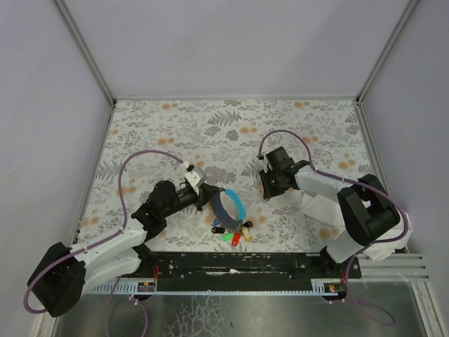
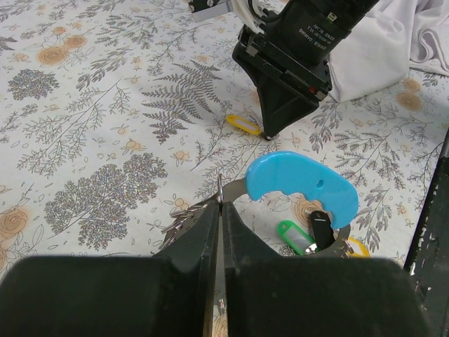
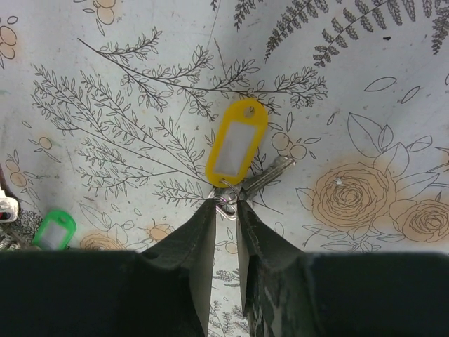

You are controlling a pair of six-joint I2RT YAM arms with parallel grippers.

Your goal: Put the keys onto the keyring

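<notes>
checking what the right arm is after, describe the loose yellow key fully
The loose yellow key lies flat on the floral table cover. Its oblong yellow plastic tag has a white label window and a hole at one end; a small wire ring at the other end joins a silver blade angled aside. The right gripper straddles that ring with its tips; a pinch cannot be confirmed.

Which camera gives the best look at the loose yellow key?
The right wrist camera: the yellow key lies large and central, just ahead of the right gripper. The left wrist camera shows it small and distant; from above it cannot be made out.
</notes>
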